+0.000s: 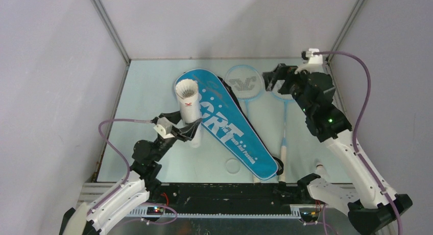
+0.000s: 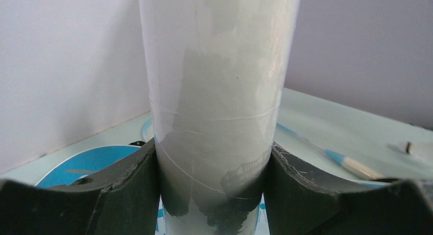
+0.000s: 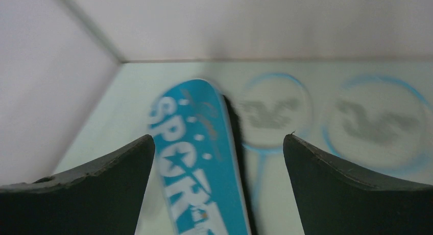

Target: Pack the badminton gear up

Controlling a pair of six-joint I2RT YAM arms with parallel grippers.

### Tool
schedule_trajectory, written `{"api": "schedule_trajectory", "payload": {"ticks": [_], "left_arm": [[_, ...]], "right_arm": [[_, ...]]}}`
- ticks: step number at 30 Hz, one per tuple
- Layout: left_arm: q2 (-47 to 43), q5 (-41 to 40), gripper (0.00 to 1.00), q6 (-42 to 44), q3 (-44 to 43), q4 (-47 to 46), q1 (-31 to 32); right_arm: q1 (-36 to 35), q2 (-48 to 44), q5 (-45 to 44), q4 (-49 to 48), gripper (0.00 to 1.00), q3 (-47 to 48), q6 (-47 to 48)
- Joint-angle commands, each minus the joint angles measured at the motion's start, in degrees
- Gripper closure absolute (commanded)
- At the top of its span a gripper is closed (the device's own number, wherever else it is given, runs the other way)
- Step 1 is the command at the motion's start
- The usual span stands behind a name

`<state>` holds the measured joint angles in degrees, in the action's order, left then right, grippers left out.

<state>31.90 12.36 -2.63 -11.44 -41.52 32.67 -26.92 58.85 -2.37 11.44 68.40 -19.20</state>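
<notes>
My left gripper (image 1: pixel 191 128) is shut on the lower part of a long white tube (image 1: pixel 188 103), holding it upright over the near-left edge of the blue "SPORT" racket bag (image 1: pixel 231 123). In the left wrist view the tube (image 2: pixel 219 81) fills the gap between both fingers (image 2: pixel 127 194). The tube's open top shows white ribbing inside; what it is I cannot tell. Two light-blue rackets lie right of the bag, one head (image 1: pixel 245 83) in full view, the other (image 1: pixel 282 94) partly under my right gripper (image 1: pixel 270 79). That right gripper (image 3: pixel 218 139) hangs open and empty above the right-hand racket head (image 3: pixel 273 112).
A small clear round lid (image 1: pixel 233 166) lies on the table near the bag's near end. The racket handles (image 1: pixel 282 158) reach toward the front edge. Grey walls close in the table on the left, back and right.
</notes>
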Motion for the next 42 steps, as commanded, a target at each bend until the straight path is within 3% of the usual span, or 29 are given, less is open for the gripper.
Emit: {"api": "schedule_trajectory", "payload": {"ticks": [1, 5, 9, 16, 23, 37, 42], "left_arm": [[-1.5, -9.8, 0.57, -1.9, 0.3, -7.7, -0.1], [-1.6, -11.0, 0.56, -1.4, 1.2, -8.6, -0.1], [-0.8, -12.1, 0.56, -0.8, 2.9, -12.3, -0.1], [0.2, -16.1, 0.56, 0.9, 3.7, -13.4, -0.1], [1.2, -18.5, 0.56, 2.5, 4.8, -14.4, -0.1], [5.5, -20.7, 0.57, 3.2, 3.6, -14.0, -0.1], [9.2, -22.0, 0.57, 4.2, 1.8, -13.9, -0.1]], "right_arm": [[7.0, -4.1, -17.4, 15.8, 0.01, -7.0, -6.6], [19.6, -9.3, -16.8, 20.3, 0.01, -13.6, -11.1], [32.7, -13.4, -10.1, 24.9, 0.01, -17.5, -13.3], [45.2, -14.1, -7.6, 35.2, 0.01, -19.1, -12.3], [48.8, -9.9, -8.5, 36.0, 0.01, -22.7, -12.6], [49.1, 5.3, 0.2, 19.3, 0.01, -23.1, -8.4], [47.9, 9.5, -4.9, 20.2, 0.01, -19.9, -7.6]]}}
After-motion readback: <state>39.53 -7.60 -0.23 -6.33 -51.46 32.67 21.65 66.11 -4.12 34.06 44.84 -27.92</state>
